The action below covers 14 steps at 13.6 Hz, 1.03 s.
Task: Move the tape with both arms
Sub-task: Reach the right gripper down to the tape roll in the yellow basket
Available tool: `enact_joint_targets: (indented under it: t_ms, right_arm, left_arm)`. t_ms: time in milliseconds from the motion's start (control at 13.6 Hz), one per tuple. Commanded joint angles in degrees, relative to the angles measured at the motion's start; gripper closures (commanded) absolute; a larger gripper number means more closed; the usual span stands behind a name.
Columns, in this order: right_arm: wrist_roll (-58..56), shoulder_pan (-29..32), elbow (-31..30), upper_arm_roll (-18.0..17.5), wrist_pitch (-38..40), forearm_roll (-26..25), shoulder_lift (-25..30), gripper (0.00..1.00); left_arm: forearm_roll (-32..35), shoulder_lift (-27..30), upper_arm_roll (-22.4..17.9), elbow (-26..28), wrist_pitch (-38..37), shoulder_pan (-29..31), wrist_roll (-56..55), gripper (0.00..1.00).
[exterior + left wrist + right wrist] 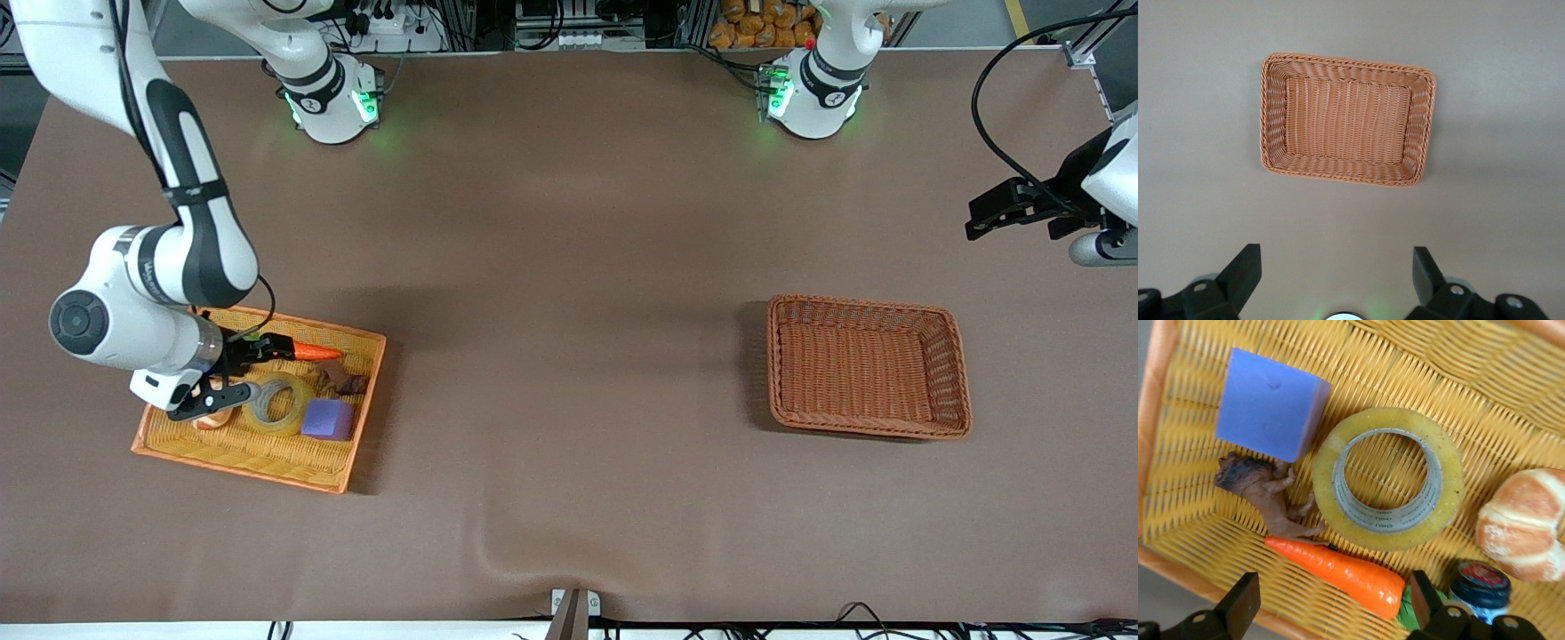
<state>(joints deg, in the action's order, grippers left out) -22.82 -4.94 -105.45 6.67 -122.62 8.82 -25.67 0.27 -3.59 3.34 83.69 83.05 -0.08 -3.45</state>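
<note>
Hovering over the yellow basket (pixel 178 449), your right end effector (pixel 233 373) has its fingers spread wide and grips nothing; the wrist view shows no contact with anything below. The tape (pixel 1388 478) lies flat in that basket, near the purple cube (pixel 1268 403), with the toy animal (pixel 1265 495) and the carrot (pixel 1338 572) just beside it and the bread roll (pixel 1523 525) close by. Your left end effector (pixel 1337 270) waits above the bare desk (pixel 578 356) near the empty brown basket (pixel 951 356), fingers likewise fully apart and holding nothing.
</note>
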Motion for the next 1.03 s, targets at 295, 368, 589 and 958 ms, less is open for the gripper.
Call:
enact_joint_targets:
  t_ms: [295,368,589,958]
  right_arm:
    - [-4.86,-1.83,0.95,-0.35,-9.56,1.11,-5.69,0.0]
    - [-4.95,-1.82,1.04,-0.35,-10.35,0.94,-6.23,0.0]
    - [-6.18,-2.0,1.12,-0.26,-13.16,0.59,-8.68,0.28]
    - [-5.39,-2.0,2.52,-0.26,-10.64,0.76,-6.33,1.0]
  left_arm:
    - [0.96,-0.28,0.09,-0.9,-0.79,0.08,1.34,0.0]
    - [0.88,-0.28,0.09,-0.9,-0.79,0.08,1.34,0.0]
    - [0.96,-0.19,0.09,-0.9,-0.79,0.08,1.34,0.0]
    - [0.96,-0.28,0.09,-0.98,-0.79,0.08,1.34,0.0]
